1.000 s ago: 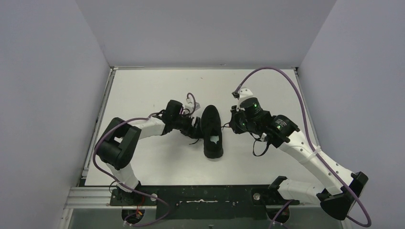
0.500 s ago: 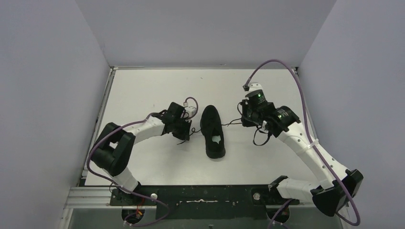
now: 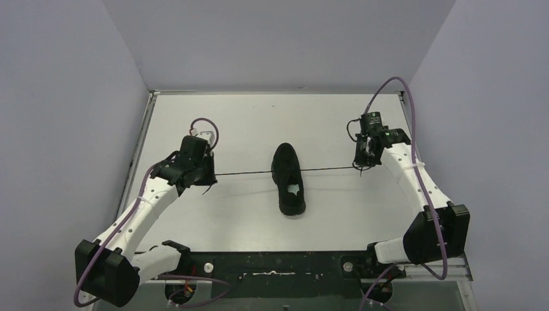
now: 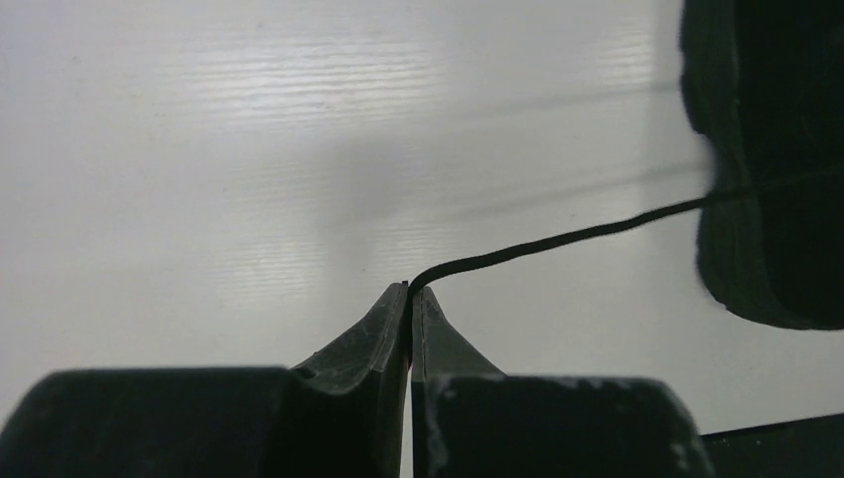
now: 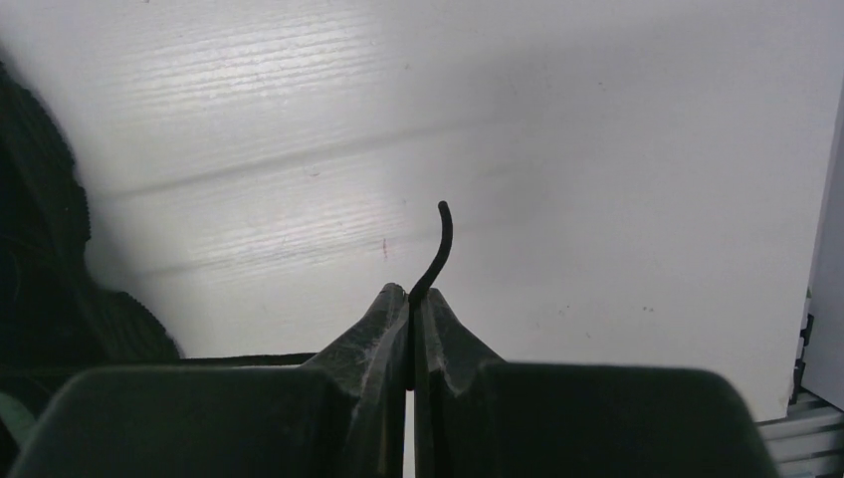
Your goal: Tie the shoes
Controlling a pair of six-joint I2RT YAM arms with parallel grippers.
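Note:
A single black sneaker (image 3: 287, 179) lies mid-table, toe toward the back, a white patch inside its opening. Its thin black laces run out taut to both sides. The left lace (image 3: 243, 173) (image 4: 557, 241) ends in my left gripper (image 3: 208, 175) (image 4: 410, 289), shut on it well left of the shoe (image 4: 766, 159). The right lace (image 3: 330, 170) leads to my right gripper (image 3: 360, 166) (image 5: 410, 292), shut on it far to the right; a short lace tip (image 5: 441, 239) curls out past the fingertips. The shoe's edge (image 5: 40, 249) shows at the left of the right wrist view.
The white table (image 3: 226, 123) is walled by grey panels on three sides. A metal rail (image 3: 139, 155) runs along its left edge, and the table's right edge (image 5: 811, 329) lies close to my right gripper. Purple cables (image 3: 388, 91) loop above both wrists.
The left gripper has shut on the left lace. Both arms have swung outward away from the shoe, drawing the laces from slack into one straight taut line.

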